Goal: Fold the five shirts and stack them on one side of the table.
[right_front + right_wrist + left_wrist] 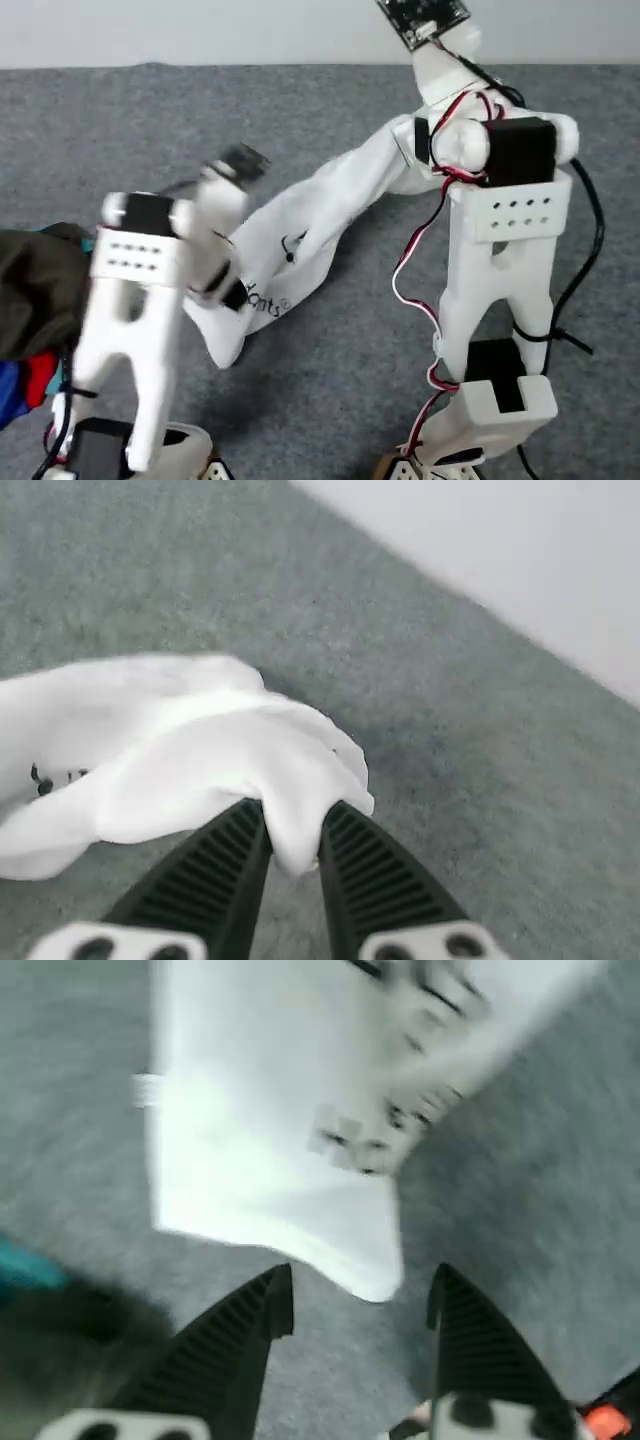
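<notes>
white shirt [200, 740] pinched in right hand [295, 825]; left hand [362, 1280] spread wide near it.

The high view looks steeply down from above the arm bases' side onto the grey tabletop [300, 110]. Each wrist view sits close behind its own tool. The one behind the left tool [360, 1282] faces almost straight down, the one behind the right tool [293, 825] slants forward towards the wall [520, 560]. All three share the white shirt [320, 215], just ahead of either tool
</notes>
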Motion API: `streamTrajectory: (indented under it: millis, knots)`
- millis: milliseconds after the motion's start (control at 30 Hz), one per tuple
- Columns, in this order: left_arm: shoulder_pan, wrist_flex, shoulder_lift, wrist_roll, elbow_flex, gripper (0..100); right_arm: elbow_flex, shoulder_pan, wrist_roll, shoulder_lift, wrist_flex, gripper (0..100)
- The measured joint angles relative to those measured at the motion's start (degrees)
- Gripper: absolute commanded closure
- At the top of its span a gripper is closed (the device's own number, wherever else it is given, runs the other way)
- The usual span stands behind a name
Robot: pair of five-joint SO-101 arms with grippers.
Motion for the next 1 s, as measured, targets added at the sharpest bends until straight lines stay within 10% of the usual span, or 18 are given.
streamTrajectory:
  millis: [267, 600, 1000]
  knots:
    - [4.7, -16.5, 0.0, -1.4, 17.3, 77, -0.5, 0.0, 0.0, 0.0, 0.0, 99.0]
    - [-13.1, -32.7, 10.2, -1.5, 11.2, 78, -0.5, 0.0, 0.0, 0.0, 0.0, 99.0]
    - [-20.9, -9.0, 27.5, -1.1, -30.1, 78, -0.5, 1.9, 0.0, 0.2, 0.0, 99.0]
